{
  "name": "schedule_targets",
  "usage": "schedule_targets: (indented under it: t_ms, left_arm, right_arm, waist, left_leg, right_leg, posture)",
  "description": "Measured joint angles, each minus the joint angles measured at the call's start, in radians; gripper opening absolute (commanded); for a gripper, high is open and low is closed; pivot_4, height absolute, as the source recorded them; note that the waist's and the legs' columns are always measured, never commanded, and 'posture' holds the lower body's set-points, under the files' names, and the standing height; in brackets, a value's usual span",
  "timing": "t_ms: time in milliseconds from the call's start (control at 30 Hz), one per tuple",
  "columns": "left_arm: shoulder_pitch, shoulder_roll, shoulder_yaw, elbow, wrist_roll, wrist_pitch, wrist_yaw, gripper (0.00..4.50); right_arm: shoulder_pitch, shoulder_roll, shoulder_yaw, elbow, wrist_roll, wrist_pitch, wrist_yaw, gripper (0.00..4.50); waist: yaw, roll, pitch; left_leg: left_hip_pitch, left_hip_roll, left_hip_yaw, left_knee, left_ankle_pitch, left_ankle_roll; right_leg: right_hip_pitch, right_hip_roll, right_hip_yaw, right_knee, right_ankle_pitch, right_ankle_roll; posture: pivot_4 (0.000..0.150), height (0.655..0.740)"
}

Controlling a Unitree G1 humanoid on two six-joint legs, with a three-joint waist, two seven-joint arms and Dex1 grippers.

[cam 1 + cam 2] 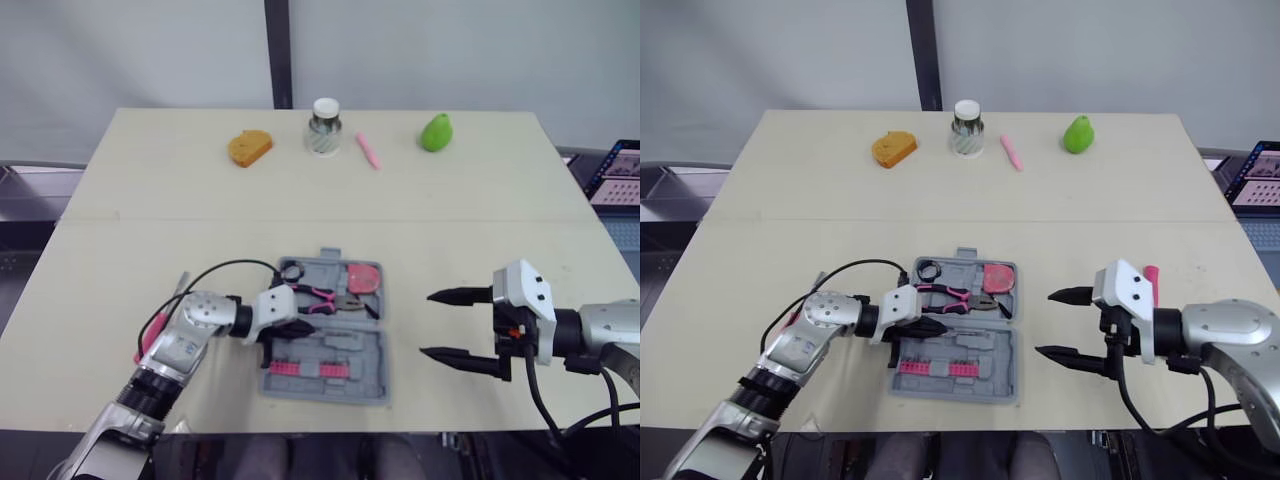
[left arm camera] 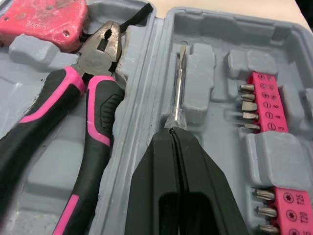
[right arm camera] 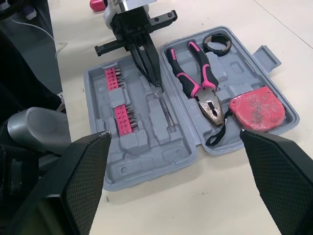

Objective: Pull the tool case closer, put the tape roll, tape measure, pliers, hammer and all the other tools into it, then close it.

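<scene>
The grey tool case lies open near the table's front edge. Its far half holds a black tape roll, pink-and-black pliers and a red tape measure. Pink bit strips sit in the near half. My left gripper reaches over the case from the left and is shut on a slim screwdriver, whose shaft lies in a slot in the near half. My right gripper hovers open to the right of the case, with nothing between its fingers.
A pink-handled tool lies on the table under my left arm, and another pink piece shows behind my right gripper. Along the far edge stand an orange bread piece, a jar, a pink pen and a green pear.
</scene>
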Motion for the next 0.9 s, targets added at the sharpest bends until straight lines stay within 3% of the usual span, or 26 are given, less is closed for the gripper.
schedule_targets:
  t_ms: [900]
  left_arm:
    - [-0.017, 0.005, -0.055, 0.008, 0.122, -0.164, 0.022, 0.03]
  right_arm:
    - [0.005, 0.000, -0.001, -0.001, -0.006, -0.002, -0.013, 4.50]
  waist:
    - [0.022, 0.000, -0.002]
  left_leg:
    - [0.002, 0.000, 0.000, 0.000, 0.000, 0.000]
  right_leg:
    - [0.002, 0.000, 0.000, 0.000, 0.000, 0.000]
  posture:
    - [0.150, 0.7400]
